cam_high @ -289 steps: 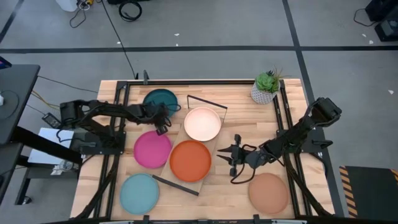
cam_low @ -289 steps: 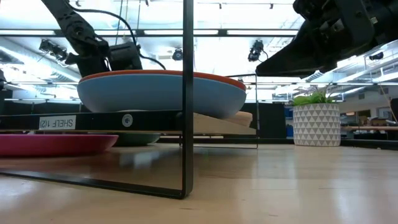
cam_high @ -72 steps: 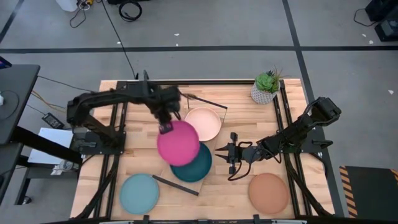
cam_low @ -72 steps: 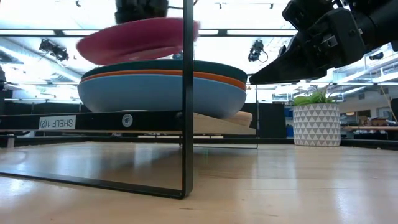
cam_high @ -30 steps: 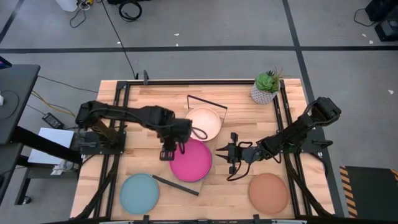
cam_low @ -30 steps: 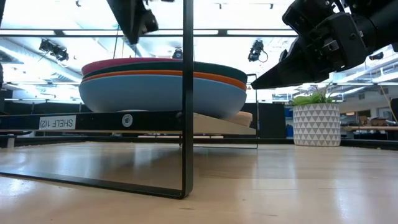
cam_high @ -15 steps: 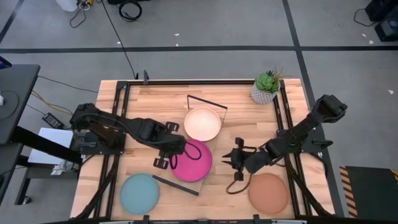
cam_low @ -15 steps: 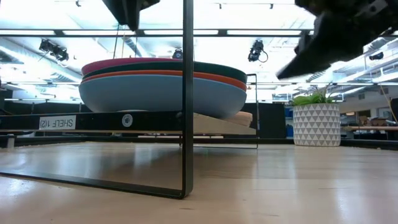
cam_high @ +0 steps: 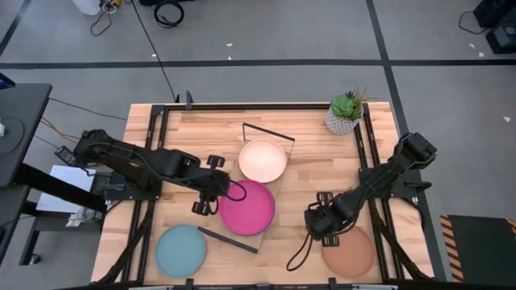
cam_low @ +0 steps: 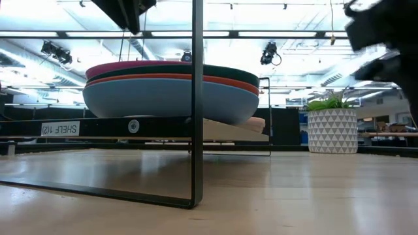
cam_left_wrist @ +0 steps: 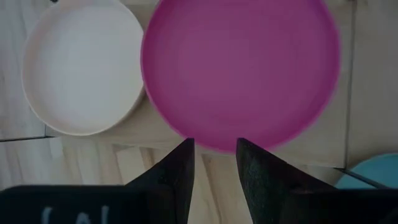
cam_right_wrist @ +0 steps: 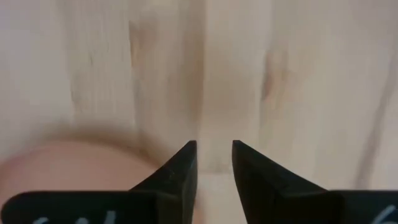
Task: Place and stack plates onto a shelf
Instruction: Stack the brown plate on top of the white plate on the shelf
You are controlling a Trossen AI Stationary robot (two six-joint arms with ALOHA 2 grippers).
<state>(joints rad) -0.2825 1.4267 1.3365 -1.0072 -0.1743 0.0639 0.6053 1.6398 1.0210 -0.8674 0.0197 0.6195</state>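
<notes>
A magenta plate (cam_high: 247, 207) (cam_left_wrist: 241, 68) tops a stack on the shelf (cam_low: 98, 127). In the low view the stack shows magenta, dark teal (cam_low: 196, 70), orange and blue rims. A cream plate (cam_high: 262, 160) sits on the shelf's far end. A light blue plate (cam_high: 181, 250) and a tan-brown plate (cam_high: 348, 250) lie on the table. My left gripper (cam_high: 221, 193) (cam_left_wrist: 214, 144) is open just left of the magenta plate's rim. My right gripper (cam_high: 318, 228) (cam_right_wrist: 214, 146) is open, pointing down over bare wood beside the tan-brown plate (cam_right_wrist: 68, 171).
A potted plant (cam_high: 345, 113) stands at the table's far right corner. Black wire frames (cam_high: 228, 241) rise at both ends of the shelf. Black rails run along the table's left and right sides. Bare wood lies between the shelf and the right arm.
My left gripper has drawn back from the magenta plate toward the table's left edge; the plate stays on the stack. My right gripper has moved toward the near edge and the tan-brown plate, tipping down.
</notes>
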